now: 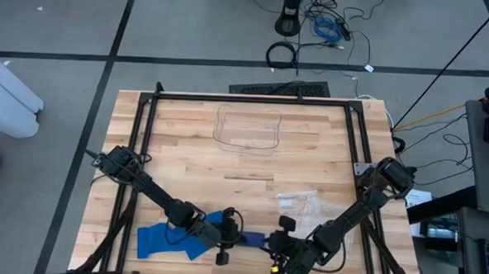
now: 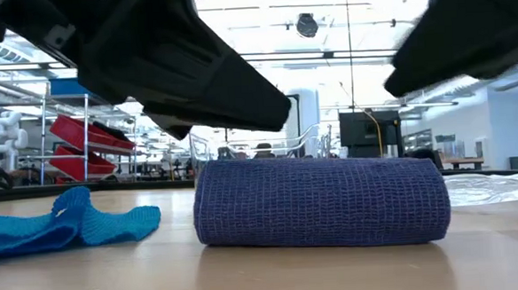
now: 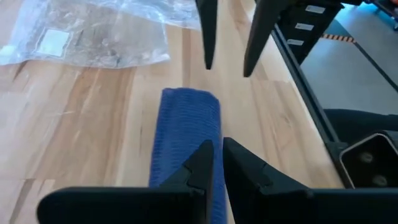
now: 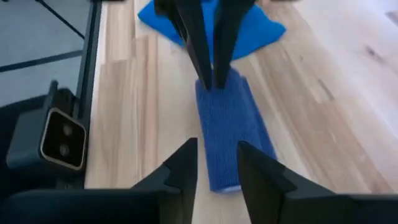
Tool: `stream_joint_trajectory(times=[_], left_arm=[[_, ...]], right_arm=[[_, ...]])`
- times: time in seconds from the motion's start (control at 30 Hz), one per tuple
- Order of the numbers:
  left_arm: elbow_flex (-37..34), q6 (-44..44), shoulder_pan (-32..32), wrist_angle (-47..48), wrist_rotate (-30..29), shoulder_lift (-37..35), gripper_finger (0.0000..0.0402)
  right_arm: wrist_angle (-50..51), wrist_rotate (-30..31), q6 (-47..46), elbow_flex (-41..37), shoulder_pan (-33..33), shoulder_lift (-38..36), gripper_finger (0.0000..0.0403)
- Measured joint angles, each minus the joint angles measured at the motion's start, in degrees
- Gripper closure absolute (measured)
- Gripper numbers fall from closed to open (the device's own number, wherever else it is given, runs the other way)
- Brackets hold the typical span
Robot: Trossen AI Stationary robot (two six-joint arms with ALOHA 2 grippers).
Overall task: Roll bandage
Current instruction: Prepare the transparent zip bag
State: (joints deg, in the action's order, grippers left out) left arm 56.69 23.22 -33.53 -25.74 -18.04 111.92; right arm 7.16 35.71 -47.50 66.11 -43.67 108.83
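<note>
Left gripper (image 3: 216, 163) nearly closed over rolled bandage (image 2: 321, 201); right gripper (image 4: 216, 163) slightly open opposite, holding nothing.

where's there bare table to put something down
Bare wood runs between the clear container at the far edge and the plastic bag, and along the far-left side. The near edge is crowded: light blue cloth, rolled bandage, left gripper and right gripper.

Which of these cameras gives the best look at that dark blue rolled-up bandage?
The low view: the rolled bandage fills the middle, side-on and unobstructed. Both wrist views show it lengthwise, partly behind gripper fingers. From the high view it is a small blue strip between the two grippers.
</note>
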Motion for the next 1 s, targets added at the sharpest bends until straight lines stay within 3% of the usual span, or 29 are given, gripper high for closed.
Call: stream_joint_trajectory(times=[0.1, 0.23, 0.37, 0.43, 0.57, 0.77, 1.0], left_arm=[[0.0, -0.02, -0.45, -0.14, 0.24, -0.26, 0.0361], [0.0, -0.04, -1.0, -0.37, 3.49, -0.53, 0.0361], [0.0, -0.06, -1.08, -0.06, 12.15, -0.57, 0.0361], [0.0, -0.03, -1.1, 1.3, 13.78, -0.57, 0.0361], [0.0, 0.17, -1.04, 4.78, 12.05, -0.57, 0.0361], [0.1, 1.85, 0.22, 12.13, 4.02, -0.74, 0.0361], [0.17, 2.82, 2.89, 13.35, 2.7, -0.44, 0.0361]], right_arm=[[-0.48, -0.07, 1.41, 0.0, -0.87, 1.04, 0.0286], [-3.84, -6.79, 7.44, 0.0, -1.48, 2.34, 0.0277], [-5.69, -10.02, 8.83, 0.02, -0.91, 4.13, 0.0298], [-5.59, -11.67, 8.79, 0.0, 0.18, 5.17, 0.0313], [-5.51, -13.43, 7.87, -0.02, 2.36, 6.92, 0.0337], [-4.49, -13.64, 8.86, 0.02, 5.05, 7.33, 0.0361], [-2.14, -13.89, 11.61, 0.07, 8.72, 7.25, 0.0376]])
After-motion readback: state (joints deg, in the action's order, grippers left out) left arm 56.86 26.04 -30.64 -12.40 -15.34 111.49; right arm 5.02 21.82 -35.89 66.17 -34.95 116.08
